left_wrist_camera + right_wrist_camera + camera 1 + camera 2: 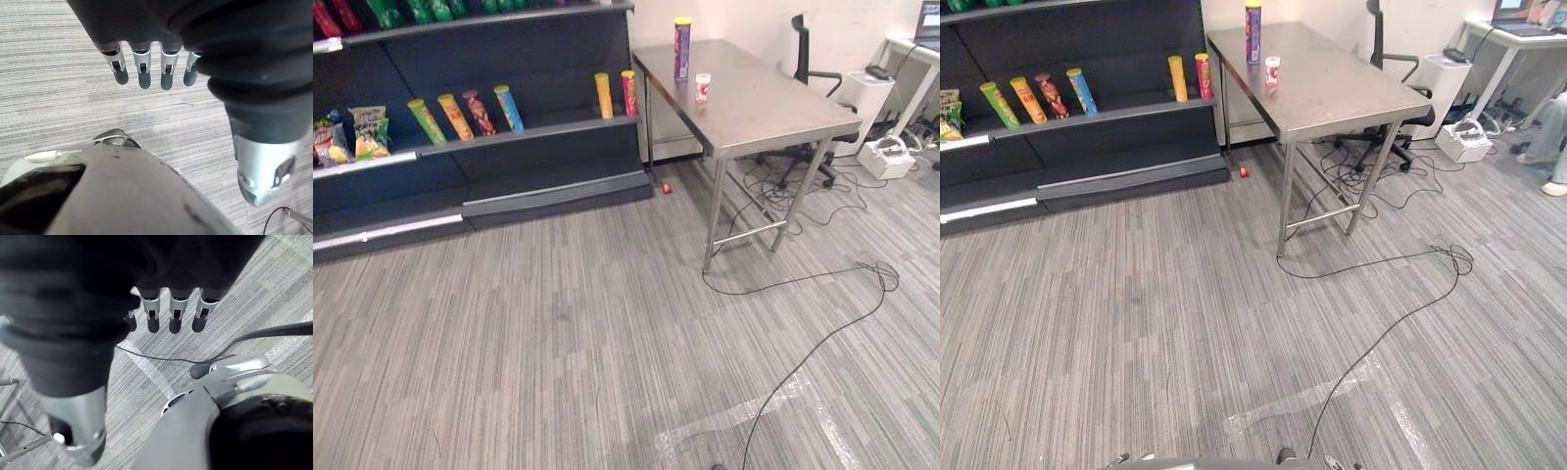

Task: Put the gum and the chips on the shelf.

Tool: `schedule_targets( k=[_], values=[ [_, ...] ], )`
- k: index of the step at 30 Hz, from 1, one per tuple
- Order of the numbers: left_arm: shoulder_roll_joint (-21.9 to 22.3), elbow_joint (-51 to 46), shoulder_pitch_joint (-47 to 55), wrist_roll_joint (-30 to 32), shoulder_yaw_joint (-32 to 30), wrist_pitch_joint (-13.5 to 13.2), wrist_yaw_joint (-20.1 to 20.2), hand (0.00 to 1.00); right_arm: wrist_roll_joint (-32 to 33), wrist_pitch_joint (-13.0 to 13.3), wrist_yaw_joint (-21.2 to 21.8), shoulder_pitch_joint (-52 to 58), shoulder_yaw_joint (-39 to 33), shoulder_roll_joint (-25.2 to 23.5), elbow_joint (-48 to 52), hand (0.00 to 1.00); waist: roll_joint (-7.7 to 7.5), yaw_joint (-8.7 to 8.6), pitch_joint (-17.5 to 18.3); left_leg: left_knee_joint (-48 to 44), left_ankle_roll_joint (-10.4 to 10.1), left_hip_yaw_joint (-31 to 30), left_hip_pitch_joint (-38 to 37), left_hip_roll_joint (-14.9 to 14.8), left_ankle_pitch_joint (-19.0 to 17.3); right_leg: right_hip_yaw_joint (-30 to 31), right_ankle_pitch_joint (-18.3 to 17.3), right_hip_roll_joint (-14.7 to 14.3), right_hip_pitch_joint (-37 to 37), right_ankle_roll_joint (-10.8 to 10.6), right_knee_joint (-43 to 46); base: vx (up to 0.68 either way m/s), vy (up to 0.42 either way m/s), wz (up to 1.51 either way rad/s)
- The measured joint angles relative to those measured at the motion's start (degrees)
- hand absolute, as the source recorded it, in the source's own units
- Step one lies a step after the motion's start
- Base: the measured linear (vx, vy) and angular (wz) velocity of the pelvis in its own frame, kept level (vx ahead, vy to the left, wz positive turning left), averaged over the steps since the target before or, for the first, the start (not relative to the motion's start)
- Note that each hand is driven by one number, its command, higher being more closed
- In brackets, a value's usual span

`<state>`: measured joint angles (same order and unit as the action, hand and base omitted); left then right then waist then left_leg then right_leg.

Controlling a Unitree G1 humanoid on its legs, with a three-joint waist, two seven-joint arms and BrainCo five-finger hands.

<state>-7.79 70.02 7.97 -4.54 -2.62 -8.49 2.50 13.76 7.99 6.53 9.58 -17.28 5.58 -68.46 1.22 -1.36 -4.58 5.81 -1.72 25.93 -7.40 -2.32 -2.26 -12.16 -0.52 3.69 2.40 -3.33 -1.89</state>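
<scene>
upper right, the chips can (682, 47) and gum tub (703, 88) look light, stiff, slick, best gripped mid-body; left hand (144, 68) and right hand (175, 313) hang released.

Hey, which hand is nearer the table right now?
Right, probably. The table stands ahead, off to the robot's right. The right hand hangs open over the carpet on that side; the left hand hangs open on the other side. Neither is close.
</scene>
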Motion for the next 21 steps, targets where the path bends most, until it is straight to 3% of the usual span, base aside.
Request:
schedule_targets(
  k=[12,21],
  values=[
    [0.04,0.34,-0.66,-1.56,0.53,-0.27,0.1,0.0,0.15,0.17,0.22,-1.94,-0.26,-0.06,0.0,0.0,0.34,-0.08,-1.95,0.05,-0.9,1.07,-1.65,-0.61,-0.08,-0.11,-0.04,-0.53,1.72,-0.05,-0.48,-0.03,-0.027,-0.01],
    [0.1,0.47,-0.73,-1.83,0.56,-0.25,0.15,0.0,0.36,0.14,0.52,-1.81,-0.25,0.12,0.0,0.0,-0.21,-0.07,-2.31,0.07,-0.98,1.85,-0.95,-0.74,-0.37,-0.29,0.02,-0.65,1.64,-0.77,-1.67,-0.07,-0.013,-0.01]
  ],
)
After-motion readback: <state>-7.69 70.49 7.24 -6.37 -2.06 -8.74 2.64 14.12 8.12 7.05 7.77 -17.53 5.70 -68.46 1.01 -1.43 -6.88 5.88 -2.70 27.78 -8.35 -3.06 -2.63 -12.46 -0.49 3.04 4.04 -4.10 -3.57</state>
